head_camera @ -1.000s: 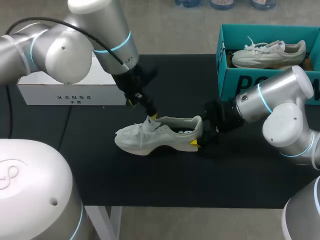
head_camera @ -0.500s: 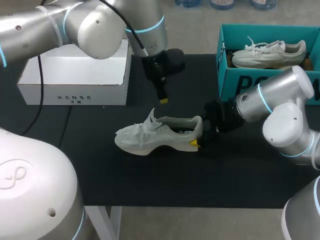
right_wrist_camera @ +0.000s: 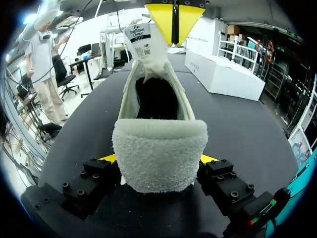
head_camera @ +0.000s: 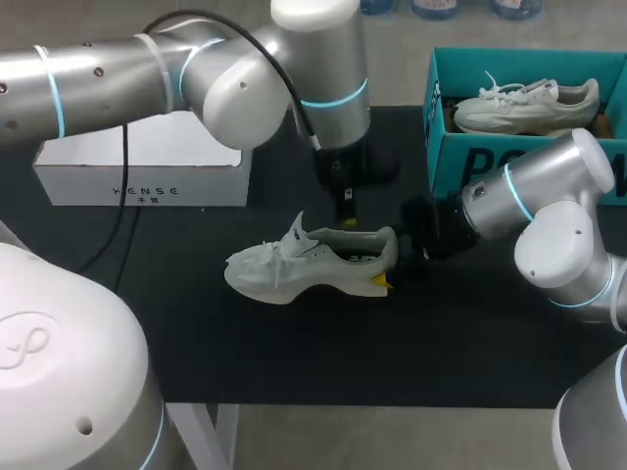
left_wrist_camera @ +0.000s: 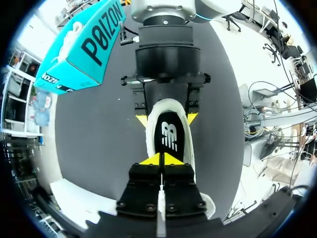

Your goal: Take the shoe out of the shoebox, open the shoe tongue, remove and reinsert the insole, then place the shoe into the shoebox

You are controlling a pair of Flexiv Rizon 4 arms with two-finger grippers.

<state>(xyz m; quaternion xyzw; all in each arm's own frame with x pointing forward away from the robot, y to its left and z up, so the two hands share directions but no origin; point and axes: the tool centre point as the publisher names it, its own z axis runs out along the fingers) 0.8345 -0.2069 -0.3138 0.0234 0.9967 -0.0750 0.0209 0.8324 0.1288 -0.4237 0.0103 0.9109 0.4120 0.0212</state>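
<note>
One shoe (head_camera: 304,264) — right gripper (right_wrist_camera: 158,159) pinching its heel; left gripper (left_wrist_camera: 161,159) tips pressed together, above opening.

Bright, even overhead light, sheen on the left arm (head_camera: 235,83), shoe (head_camera: 312,266) evenly lit.

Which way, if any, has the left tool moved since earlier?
Yes. The left tool went from the tongue of the shoe toward its heel, away from the white box.

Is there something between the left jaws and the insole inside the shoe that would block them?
Nothing visible does. The insole lies exposed straight ahead of the left jaws, which are shut. The tongue stands raised, off the opening, and the right jaws clamp the shoe only at its heel.
</note>
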